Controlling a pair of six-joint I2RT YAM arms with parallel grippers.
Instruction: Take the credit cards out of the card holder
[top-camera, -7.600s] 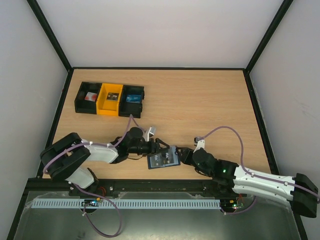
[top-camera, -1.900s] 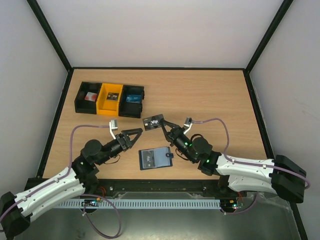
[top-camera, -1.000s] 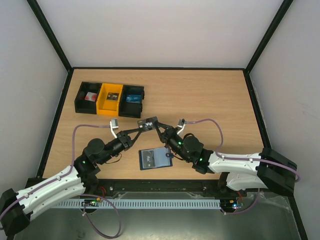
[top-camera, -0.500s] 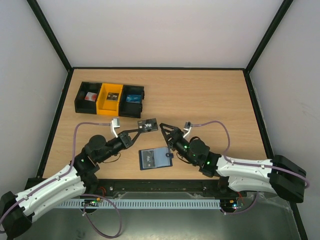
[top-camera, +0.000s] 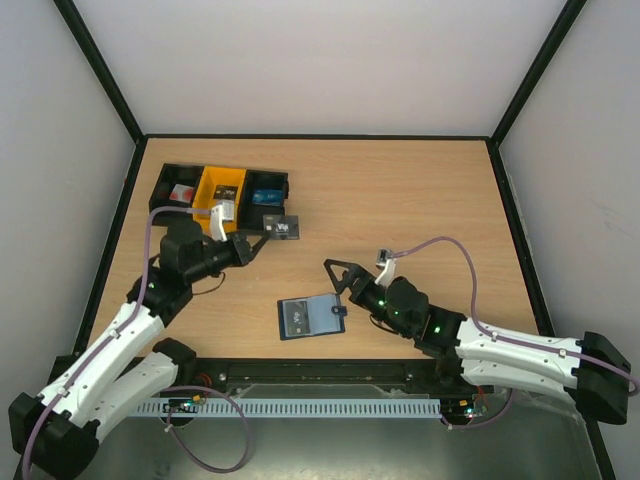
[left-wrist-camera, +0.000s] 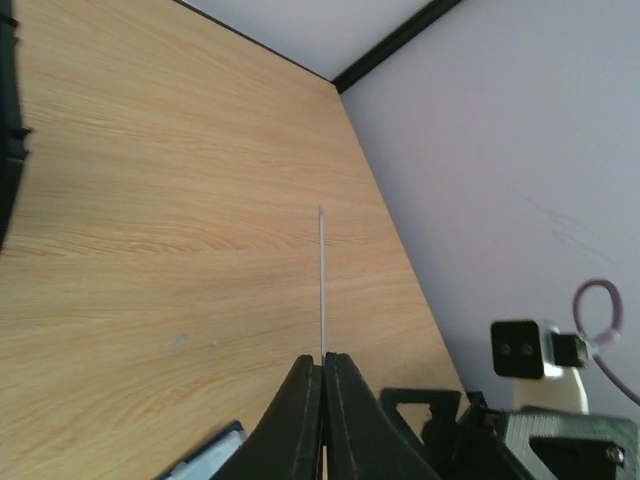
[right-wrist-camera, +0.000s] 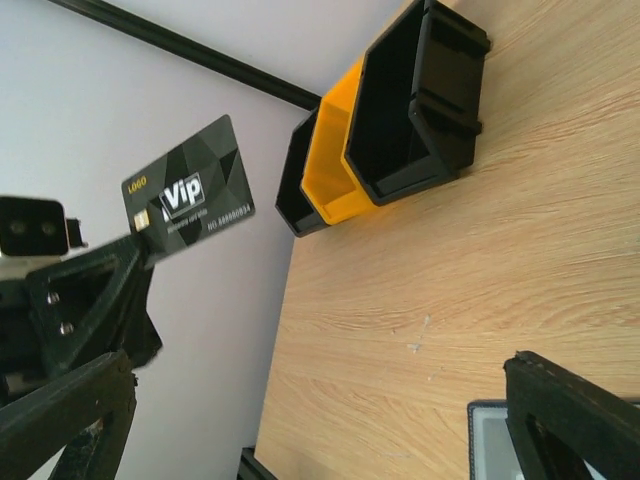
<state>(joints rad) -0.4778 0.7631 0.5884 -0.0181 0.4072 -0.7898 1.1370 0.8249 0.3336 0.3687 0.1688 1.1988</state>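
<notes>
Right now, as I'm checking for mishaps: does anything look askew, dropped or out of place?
Nothing stands out. The card holder lies flat on the table; the left fingers pinch a black card near the bins.

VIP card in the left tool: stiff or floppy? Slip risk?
Probably stiff: the VIP card juts out flat, a straight line edge-on in the left wrist view. Smooth-faced and pinched by the left tool at one end only, so it might pivot.
</notes>
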